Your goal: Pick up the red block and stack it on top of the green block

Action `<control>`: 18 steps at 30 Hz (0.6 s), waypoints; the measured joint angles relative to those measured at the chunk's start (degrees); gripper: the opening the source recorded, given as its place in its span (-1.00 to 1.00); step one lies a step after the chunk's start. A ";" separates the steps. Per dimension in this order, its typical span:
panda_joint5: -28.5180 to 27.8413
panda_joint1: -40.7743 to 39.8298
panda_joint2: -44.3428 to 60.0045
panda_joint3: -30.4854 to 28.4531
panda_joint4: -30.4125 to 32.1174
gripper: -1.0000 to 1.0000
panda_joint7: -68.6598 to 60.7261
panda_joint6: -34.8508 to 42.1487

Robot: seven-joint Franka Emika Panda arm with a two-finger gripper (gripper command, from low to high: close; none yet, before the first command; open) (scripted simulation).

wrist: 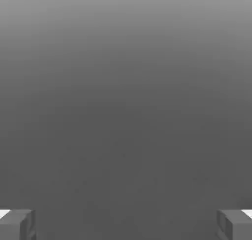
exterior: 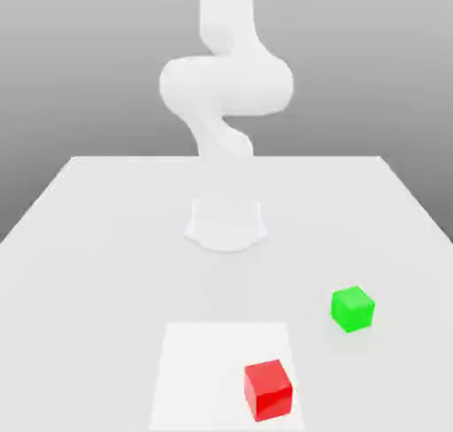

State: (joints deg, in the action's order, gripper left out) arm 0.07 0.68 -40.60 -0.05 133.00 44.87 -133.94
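Observation:
The red block (exterior: 268,390) sits on the white table near its front edge, a little to the exterior view's right of centre. The green block (exterior: 353,308) rests farther back and to the exterior view's right of the red one, with a clear gap between them. In the hand view my gripper (wrist: 126,225) is open: its two grey fingertips (wrist: 17,224) stand far apart with nothing between them, and plain grey background lies beyond. The arm rises from its base and leaves the exterior view above, far from both blocks.
The arm's round white base (exterior: 226,222) stands at the middle of the table (exterior: 88,244). A lighter square patch (exterior: 199,368) marks the tabletop at the front, and the red block rests on its right part. The table's edges run along both sides.

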 joint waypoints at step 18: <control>0.35 4.00 37.75 0.78 8.79 0.00 -6.83 -15.58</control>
State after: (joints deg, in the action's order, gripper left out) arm 0.42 4.69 -2.85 0.73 141.79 38.04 -149.53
